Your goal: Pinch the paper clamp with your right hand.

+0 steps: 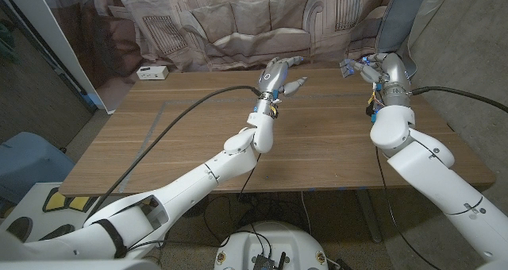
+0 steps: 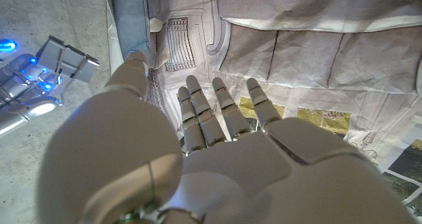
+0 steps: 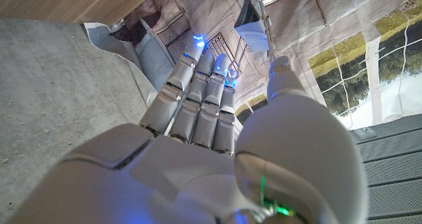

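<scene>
Raised over the table's far right corner, my right hand [image 1: 375, 67] pinches a small silvery paper clamp [image 1: 347, 67] between its thumb and fingers. In the right wrist view the clamp [image 3: 254, 20] sits just past the thumb tip [image 3: 280, 69], against the fingers of the right hand [image 3: 217, 138]. My left hand [image 1: 278, 77] is held above the far middle of the table with its fingers apart and nothing in it. The left wrist view shows the left hand [image 2: 198, 158] spread, with the clamp [image 2: 66, 58] in the right hand's blue-lit fingers [image 2: 23, 82] off to one side.
A small white box [image 1: 151, 72] lies at the far left of the wooden table [image 1: 317, 151]. A printed cloth backdrop [image 1: 254, 24] hangs right behind the table's far edge. A blue bin [image 1: 28, 163] stands on the floor to the left.
</scene>
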`<state>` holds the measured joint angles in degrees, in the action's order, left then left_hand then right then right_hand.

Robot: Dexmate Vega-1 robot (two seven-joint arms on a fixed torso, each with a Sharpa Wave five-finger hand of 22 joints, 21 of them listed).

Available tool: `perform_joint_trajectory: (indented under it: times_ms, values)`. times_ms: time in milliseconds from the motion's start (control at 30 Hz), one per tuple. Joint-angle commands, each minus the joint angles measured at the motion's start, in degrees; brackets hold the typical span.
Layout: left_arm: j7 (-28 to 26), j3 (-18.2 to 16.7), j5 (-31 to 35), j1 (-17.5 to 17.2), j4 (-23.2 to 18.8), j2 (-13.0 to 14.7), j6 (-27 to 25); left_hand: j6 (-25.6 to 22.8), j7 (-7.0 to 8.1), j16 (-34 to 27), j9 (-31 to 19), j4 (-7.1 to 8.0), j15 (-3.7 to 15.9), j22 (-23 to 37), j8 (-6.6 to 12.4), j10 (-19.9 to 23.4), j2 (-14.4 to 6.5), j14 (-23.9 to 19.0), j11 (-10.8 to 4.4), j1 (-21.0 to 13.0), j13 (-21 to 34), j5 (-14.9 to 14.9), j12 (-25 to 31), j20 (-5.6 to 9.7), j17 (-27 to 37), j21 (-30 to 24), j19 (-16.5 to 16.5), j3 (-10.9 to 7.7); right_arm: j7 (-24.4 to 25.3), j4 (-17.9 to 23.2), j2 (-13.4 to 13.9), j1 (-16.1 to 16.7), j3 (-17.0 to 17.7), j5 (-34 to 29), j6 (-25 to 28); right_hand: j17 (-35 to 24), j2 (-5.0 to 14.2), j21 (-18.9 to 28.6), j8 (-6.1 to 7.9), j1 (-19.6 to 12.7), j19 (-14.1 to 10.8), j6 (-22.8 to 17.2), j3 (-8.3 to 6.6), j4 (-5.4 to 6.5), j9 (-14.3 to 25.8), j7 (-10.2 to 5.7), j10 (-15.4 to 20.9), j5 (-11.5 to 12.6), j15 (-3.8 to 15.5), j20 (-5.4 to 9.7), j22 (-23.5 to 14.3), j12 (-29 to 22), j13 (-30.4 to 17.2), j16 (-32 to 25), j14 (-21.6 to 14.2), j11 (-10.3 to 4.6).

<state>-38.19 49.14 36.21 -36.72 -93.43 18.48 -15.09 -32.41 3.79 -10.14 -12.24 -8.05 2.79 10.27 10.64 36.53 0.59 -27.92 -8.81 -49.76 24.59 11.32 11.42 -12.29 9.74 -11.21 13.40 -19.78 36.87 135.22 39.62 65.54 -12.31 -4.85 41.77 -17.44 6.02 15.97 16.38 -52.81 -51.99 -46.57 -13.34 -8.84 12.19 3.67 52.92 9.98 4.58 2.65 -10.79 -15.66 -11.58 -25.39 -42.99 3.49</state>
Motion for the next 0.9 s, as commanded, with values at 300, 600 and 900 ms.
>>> perform_joint_trajectory:
  times_ms: [300,600,900]
  values:
    - [4.45,-6.67,-9.65,-4.11,-6.57,2.71,0.63,1.02,-0.34,-0.08,0.02,0.39,0.93,0.33,0.11,-1.31,-0.12,1.54,0.86,1.47,-0.20,0.02,0.22,-0.22,0.32,0.05,-0.64,-0.28,0.37,-4.70,-1.23,4.16,4.54,3.48,-15.11,-0.13,0.06,0.23,0.19,-0.73,0.10,-0.81,0.05,0.30,0.05,-0.86,0.05,0.20,1.52,0.48,-0.20,0.08,-0.19,0.11,-0.29,-0.14]
    - [10.17,-10.77,-18.85,-5.53,-9.80,4.15,2.34,2.27,-1.37,0.00,0.10,0.77,-0.48,0.34,0.06,-2.67,-0.08,3.04,2.14,2.93,-0.60,0.07,0.06,-0.24,0.37,0.20,-1.56,0.00,1.96,-6.65,-2.65,5.22,5.37,3.10,-20.48,0.10,-0.09,0.38,0.14,-1.00,-0.17,-1.00,0.05,0.17,0.06,-1.18,0.15,0.18,1.62,0.65,-0.20,0.15,-0.20,0.18,-0.90,-0.28]
    - [12.90,-14.54,-26.46,-7.12,-11.77,5.73,4.59,3.02,-1.87,-0.05,0.19,1.00,-1.78,0.36,0.04,-3.52,-0.18,3.88,3.00,3.83,-0.87,0.16,-0.01,-0.23,0.42,0.30,-2.34,0.12,-0.88,-9.66,-3.75,7.16,7.80,6.90,-31.96,0.31,-0.18,0.42,0.11,-1.17,-0.15,-1.23,0.07,0.15,0.08,-1.49,0.37,0.16,2.09,0.88,-0.20,0.20,-0.20,0.37,-1.21,-0.62]
